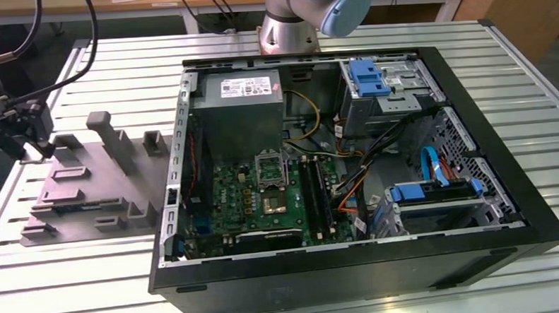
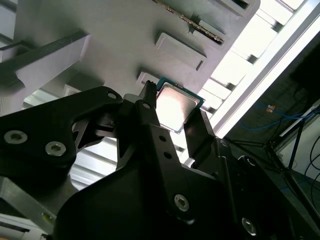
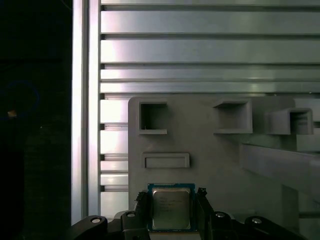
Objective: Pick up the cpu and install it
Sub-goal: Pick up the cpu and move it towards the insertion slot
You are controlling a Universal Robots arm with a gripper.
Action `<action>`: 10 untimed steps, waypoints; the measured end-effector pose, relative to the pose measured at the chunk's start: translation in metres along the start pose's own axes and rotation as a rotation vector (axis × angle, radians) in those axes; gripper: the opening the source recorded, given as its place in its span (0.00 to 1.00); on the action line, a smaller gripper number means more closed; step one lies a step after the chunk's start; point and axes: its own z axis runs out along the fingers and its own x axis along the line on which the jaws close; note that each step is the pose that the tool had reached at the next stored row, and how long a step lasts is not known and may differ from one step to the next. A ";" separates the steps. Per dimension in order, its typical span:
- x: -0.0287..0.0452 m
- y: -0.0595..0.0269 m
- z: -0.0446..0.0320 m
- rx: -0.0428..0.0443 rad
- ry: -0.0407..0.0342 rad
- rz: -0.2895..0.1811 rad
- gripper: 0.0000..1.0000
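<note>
The gripper pinches the cpu over a grey holder, toward the exterior view's left of the open computer case, on a slatted table.

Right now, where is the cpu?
In both wrist views the cpu sits clamped in the gripper at the grey tray; that is the exterior view's far left, away from the computer case.

Exterior view evenly lit; harsh contrast up close
In the second wrist view glare whitens the cpu and desk slats (the end effector reads near-black).
</note>
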 end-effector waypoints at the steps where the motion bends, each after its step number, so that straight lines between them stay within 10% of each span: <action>1: 0.0000 0.0000 -0.0005 0.0000 0.0000 0.000 0.47; 10: -0.0001 0.0002 -0.0036 0.0000 0.0000 0.000 0.47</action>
